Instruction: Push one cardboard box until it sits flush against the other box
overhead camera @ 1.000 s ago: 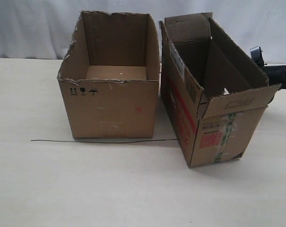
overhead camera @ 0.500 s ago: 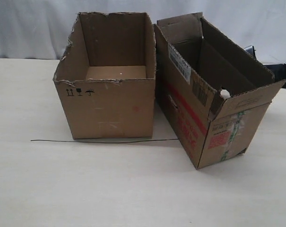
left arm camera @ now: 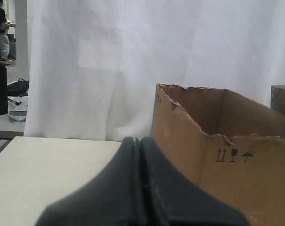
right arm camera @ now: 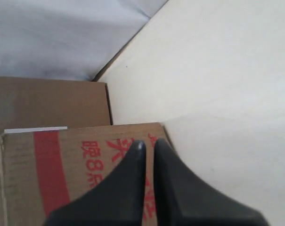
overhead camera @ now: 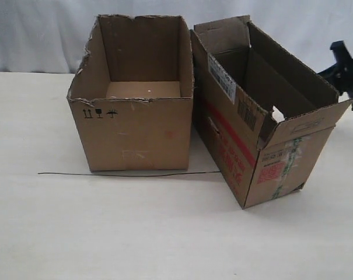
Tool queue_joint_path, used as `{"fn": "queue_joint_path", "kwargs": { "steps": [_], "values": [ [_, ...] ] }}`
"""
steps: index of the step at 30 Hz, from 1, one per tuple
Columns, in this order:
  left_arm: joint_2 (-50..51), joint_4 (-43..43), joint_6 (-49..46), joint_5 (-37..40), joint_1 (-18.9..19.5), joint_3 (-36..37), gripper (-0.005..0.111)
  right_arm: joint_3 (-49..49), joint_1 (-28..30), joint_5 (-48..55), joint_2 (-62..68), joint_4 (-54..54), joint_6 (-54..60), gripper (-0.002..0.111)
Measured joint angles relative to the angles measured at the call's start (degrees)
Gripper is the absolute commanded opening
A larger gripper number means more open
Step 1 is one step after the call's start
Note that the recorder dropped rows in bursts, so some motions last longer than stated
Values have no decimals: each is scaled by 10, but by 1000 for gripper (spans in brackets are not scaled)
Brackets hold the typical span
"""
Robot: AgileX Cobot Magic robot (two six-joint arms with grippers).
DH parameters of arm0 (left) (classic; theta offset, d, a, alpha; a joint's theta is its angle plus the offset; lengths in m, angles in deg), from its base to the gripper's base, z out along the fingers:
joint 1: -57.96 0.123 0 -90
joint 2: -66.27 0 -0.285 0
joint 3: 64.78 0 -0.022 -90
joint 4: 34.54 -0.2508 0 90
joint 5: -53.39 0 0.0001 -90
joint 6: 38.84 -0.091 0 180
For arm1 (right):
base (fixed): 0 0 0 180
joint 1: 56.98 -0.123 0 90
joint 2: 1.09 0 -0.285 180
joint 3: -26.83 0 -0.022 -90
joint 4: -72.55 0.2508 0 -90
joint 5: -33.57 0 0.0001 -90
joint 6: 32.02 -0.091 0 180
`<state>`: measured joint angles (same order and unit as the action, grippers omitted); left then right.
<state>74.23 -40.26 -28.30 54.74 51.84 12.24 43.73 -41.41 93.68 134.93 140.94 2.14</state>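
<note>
On the right part of the table (overhead camera: 164, 233) the cardboard box (overhead camera: 223, 131) lies with its long axis slanted. Its far corner seems to touch the other box (overhead camera: 135, 131), while its near end stands apart, so a wedge-shaped gap opens toward the front. The right gripper (right arm camera: 149, 143) is the nearer one. It hangs by the outer long side, fingers almost together, holding nothing. The left gripper (left arm camera: 140, 141), fingers pressed together and empty, is in front of the other box. I judge the push must go leftward against the near end — only a thin dark line (overhead camera: 129, 174) reaches into the gap.
</note>
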Motion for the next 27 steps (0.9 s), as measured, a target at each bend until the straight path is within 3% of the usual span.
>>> {"fn": "queue_joint_path", "kwargs": {
  "steps": [7, 15, 27],
  "values": [
    [0, 0, 0, 0, 0, 0, 0, -151, 61, 5, -118, -14, 12, 5],
    [0, 0, 0, 0, 0, 0, 0, -345, 64, -4, -174, 33, 102, 5],
    [0, 0, 0, 0, 0, 0, 0, -397, 54, 33, -178, 84, 143, 5]
  ]
}}
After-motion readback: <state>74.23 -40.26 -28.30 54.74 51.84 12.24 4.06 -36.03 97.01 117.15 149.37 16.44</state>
